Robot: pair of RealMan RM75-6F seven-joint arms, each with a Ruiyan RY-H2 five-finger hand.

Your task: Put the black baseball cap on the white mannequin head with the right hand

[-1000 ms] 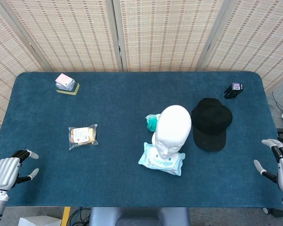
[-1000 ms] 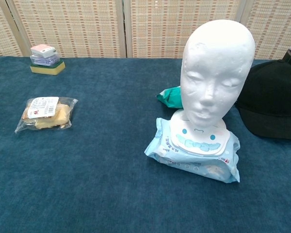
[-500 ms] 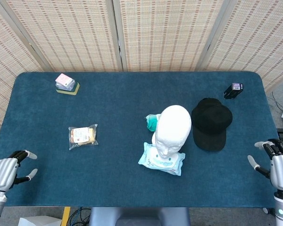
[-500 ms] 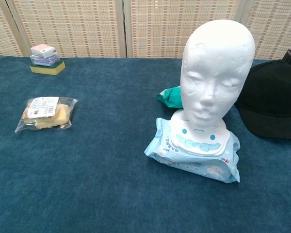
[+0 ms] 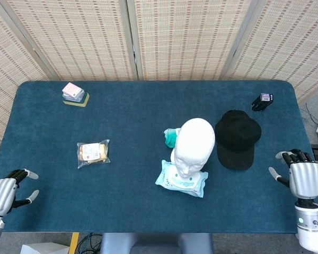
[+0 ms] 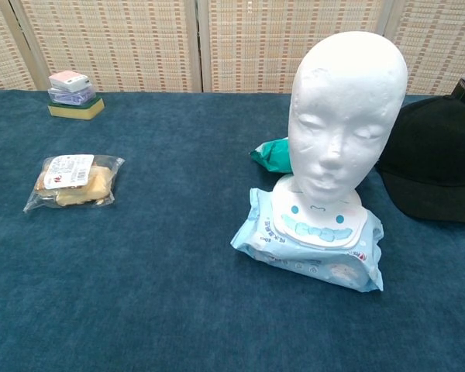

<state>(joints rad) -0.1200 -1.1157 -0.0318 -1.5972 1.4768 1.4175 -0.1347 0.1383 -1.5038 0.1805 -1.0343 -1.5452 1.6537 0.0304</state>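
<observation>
The right hand has come further in over the counter edge than a second ago; its fingers are spread and hold nothing. The black baseball cap lies flat on the counter ahead of and inward from those fingers, well apart from them, unmoved. Just beyond the cap stands the white mannequin head, upright just behind a pack of wipes, bare. The left hand has drawn slightly back at the opposite corner, fingers apart, empty.
</observation>
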